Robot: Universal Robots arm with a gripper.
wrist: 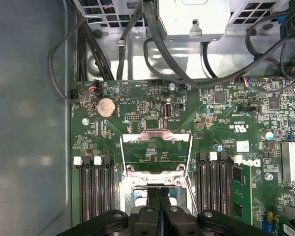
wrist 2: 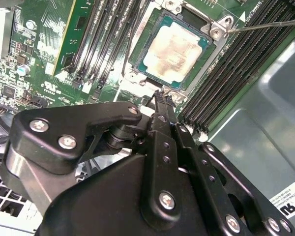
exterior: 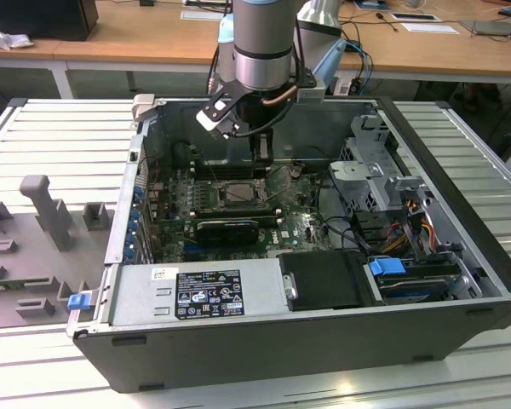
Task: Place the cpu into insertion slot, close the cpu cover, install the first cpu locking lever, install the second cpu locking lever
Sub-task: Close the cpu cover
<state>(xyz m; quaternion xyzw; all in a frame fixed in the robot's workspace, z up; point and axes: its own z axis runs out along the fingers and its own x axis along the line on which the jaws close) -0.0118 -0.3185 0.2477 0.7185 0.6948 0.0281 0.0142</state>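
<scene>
The cpu (wrist 2: 174, 49) sits in the insertion slot (wrist 2: 205, 43). The cpu cover (wrist: 156, 134) is flipped open. The claw (wrist 2: 160, 93) is pressed together, empty, at the slot edge.

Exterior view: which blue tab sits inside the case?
The blue tab on the drive bay, exterior view's right; the other tab juts beyond the case.

I see the pale silver cpu (wrist 2: 174, 49) lying flat, seated in the dark-framed insertion slot (wrist 2: 145, 35). The grey windowed cpu cover (wrist: 156, 136) is swung open beside it.
</scene>
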